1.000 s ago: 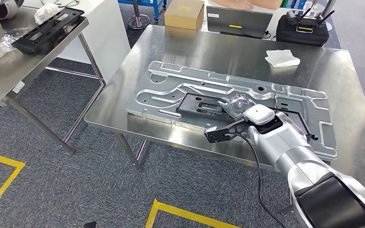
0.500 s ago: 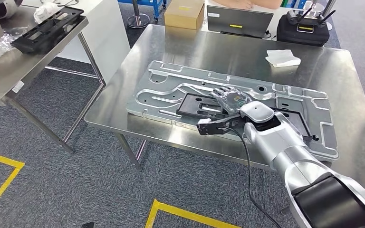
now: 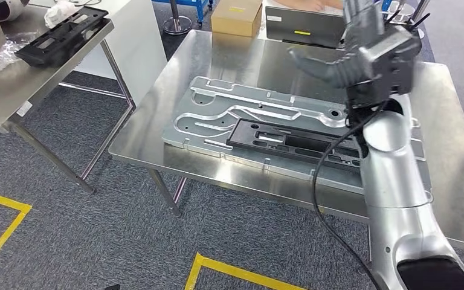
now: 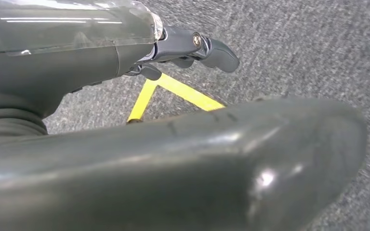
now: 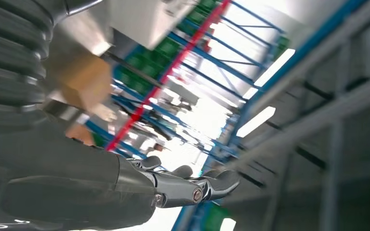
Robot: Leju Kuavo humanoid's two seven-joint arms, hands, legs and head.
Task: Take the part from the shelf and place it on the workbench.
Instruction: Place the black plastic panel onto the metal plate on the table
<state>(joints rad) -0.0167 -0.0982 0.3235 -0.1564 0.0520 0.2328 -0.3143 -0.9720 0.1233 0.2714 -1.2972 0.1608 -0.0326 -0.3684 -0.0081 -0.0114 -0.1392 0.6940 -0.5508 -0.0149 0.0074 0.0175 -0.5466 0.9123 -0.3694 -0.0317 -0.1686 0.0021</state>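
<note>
Steel worktop (image 3: 175, 78) carries a large stamped metal plate (image 3: 217, 99), and the black part (image 3: 278, 140) lies flat on that plate, along its near edge. Above the plate's far right end the right robot hand (image 3: 362, 45) is raised well clear of the part, fingers spread and holding nothing. The right wrist view, tilted upward, shows the same right robot hand (image 5: 173, 185) with its fingers (image 5: 219, 184) stretched out and empty against blurred blue racking and ceiling lights, which the head view does not show. The left wrist view looks down at grey carpet with a yellow floor line (image 4: 173, 94); there the left robot hand (image 4: 183, 45) hangs with its fingers loosely extended and nothing in them.

Beyond the plate, at the worktop's far edge, stand a cardboard box (image 3: 237, 16) and a grey laptop (image 3: 305, 27) with a small yellow label whose writing is too small to read. Left of the plate, on a separate steel table (image 3: 12, 84), rests another black part (image 3: 60, 35).
</note>
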